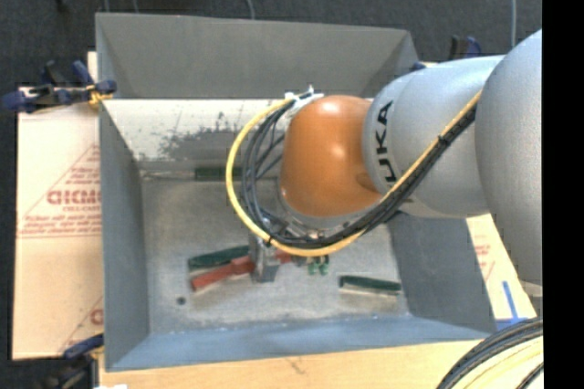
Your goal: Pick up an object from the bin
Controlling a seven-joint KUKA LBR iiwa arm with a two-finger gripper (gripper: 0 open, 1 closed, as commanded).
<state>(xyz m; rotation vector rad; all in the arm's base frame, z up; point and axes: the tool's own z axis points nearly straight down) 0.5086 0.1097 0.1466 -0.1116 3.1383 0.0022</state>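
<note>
Low over the floor of the bin (123, 223) with the gripper (265, 268); open or closed, cannot tell.
At the right end of a red stick (217, 277) in the front middle, green stick (217, 257) just beside it; small green piece (318, 267) near, another green stick (370, 285) further right.

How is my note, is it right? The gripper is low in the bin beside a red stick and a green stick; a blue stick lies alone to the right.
One slip: the lone stick to the right is dark green, not blue, as the camera view shows. The rest stands: the gripper is low in the bin beside the red stick and the green stick.
</note>
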